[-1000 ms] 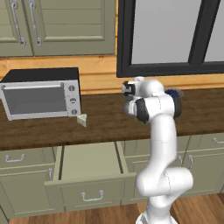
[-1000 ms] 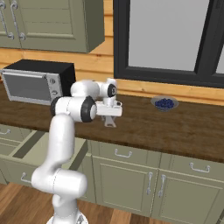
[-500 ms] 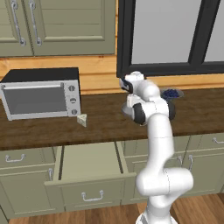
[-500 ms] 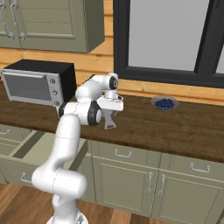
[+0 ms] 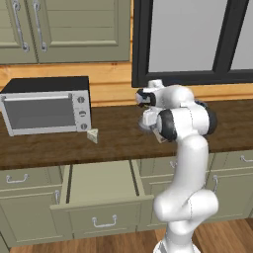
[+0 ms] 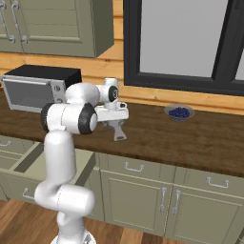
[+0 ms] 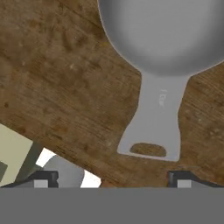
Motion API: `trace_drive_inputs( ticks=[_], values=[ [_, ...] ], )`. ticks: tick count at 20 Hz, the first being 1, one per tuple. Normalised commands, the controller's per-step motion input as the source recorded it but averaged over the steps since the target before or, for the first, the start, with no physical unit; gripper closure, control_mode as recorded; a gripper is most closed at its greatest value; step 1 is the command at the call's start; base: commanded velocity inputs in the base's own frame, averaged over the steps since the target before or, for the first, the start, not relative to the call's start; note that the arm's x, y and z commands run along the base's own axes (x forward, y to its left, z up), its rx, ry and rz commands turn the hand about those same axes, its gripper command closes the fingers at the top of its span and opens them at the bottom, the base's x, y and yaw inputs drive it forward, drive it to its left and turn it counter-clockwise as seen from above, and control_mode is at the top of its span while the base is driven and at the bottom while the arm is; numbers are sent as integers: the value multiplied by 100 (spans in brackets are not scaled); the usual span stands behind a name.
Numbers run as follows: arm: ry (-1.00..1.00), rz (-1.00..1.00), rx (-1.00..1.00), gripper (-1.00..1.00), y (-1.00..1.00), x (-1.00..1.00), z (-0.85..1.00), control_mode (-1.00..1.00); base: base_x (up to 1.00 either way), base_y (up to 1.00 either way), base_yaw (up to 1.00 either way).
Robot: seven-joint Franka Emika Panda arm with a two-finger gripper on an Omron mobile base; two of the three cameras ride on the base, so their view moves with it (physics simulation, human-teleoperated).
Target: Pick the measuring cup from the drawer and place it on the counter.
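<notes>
A faint embossed marking, seemingly "1 Cup" though too blurred to be read with certainty, is seen running along the flat handle of the measuring cup, between the bowl and the slot at the flared end; no other lettering can be read.

We note the measuring cup as smooth, matt grey metal. The surface beneath it is dark, rough-grained brown wood. The drawer shows matt olive paint and a pale beige interior.
</notes>
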Motion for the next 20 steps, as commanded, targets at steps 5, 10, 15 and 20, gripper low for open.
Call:
trace_drive_inputs(
  ticks=[5,10,15,20],
  values=[
    [-47,0,0,-100,32,-100,0,-100,0,0,0],
    [-35,0,0,-100,20,-100,3,-100,0,0,0],
    [-17,2,-4,-100,9,-62,9,-100,0,0,0],
    [0,0,0,-100,0,0,0,-100,0,0,0]
  ],
)
